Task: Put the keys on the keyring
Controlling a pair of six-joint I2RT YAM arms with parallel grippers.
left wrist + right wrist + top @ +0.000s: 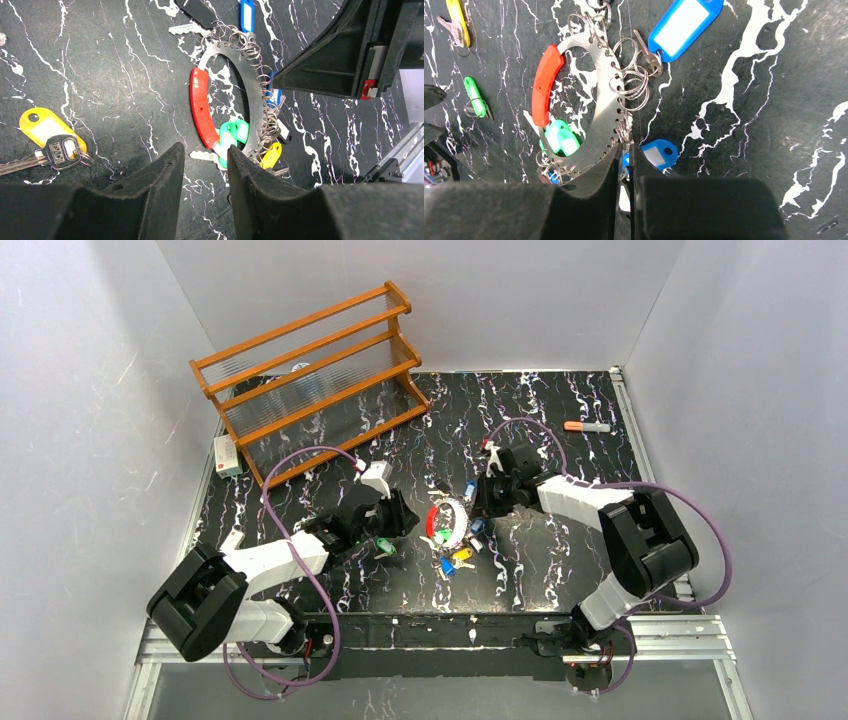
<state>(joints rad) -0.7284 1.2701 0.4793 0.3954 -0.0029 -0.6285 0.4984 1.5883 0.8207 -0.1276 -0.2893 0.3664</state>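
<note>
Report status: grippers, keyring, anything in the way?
Left gripper open, empty, beside keyring on its red-arc side. Right gripper nearly closed at keyring's metal edge, grip unclear. Yellow-tagged key loose, off the ring.

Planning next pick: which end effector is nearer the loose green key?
Left. The left end effector is just beside the loose green key; the right end effector is beyond the keyring, at its other edge.

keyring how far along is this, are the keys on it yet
Partly. Done: a blue-tagged key looks hooked to small loops on the keyring. In hand: the right gripper seems to pinch its rim; the left gripper hovers open by the red arc. Left: a yellow-tagged key and a green-tagged key lie loose, apart.
</note>
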